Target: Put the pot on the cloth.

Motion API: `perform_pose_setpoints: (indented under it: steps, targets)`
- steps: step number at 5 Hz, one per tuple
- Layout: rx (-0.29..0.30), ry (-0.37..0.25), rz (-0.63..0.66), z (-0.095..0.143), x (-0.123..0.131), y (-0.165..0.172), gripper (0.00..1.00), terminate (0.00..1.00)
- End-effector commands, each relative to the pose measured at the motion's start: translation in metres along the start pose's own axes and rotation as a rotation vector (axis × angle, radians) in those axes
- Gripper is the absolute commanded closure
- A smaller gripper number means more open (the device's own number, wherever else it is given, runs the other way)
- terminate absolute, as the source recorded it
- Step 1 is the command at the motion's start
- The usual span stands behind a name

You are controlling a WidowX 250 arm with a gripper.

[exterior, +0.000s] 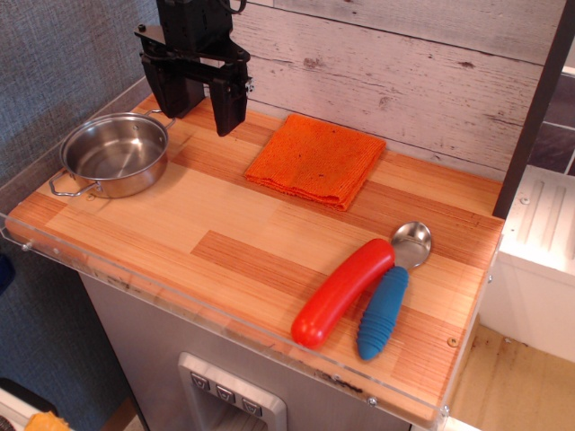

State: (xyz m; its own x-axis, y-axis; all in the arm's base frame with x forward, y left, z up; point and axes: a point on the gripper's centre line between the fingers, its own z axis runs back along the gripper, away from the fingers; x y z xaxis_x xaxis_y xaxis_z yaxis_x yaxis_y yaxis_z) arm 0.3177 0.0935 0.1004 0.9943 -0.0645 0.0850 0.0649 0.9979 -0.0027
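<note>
The shiny steel pot (115,154) with two wire loop handles stands upright and empty at the left end of the wooden counter. The orange cloth (316,159) lies flat and folded at the back middle, apart from the pot. My black gripper (202,109) hangs above the counter's back edge, between the pot and the cloth, just right of the pot's far rim. Its two fingers (228,103) are spread apart with nothing between them. It touches neither the pot nor the cloth.
A red toy sausage and a metal spoon with a blue handle (386,301) lie side by side at the front right. A plank wall (404,72) runs behind the counter. A clear plastic lip (180,305) edges the counter's front.
</note>
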Motion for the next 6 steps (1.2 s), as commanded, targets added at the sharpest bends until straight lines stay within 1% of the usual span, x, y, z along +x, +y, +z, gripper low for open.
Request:
perform_pose_setpoints:
  steps: [1,2,3,4,5,6]
  targets:
    - [0.0,0.0,0.0,0.0,0.0,0.0,0.0,0.0]
    - [-0.006,0.004,0.037,-0.009,-0.006,0.026,0.0,0.0]
    - [0.055,0.041,0.067,-0.021,-0.017,0.056,0.0,0.0]
    - [0.091,0.076,0.077,-0.038,-0.023,0.071,0.0,0.0]
    - [0.107,0.091,0.066,-0.056,-0.021,0.071,0.0,0.0]
    - [0.114,0.078,0.03,-0.074,-0.016,0.066,0.0,0.0]
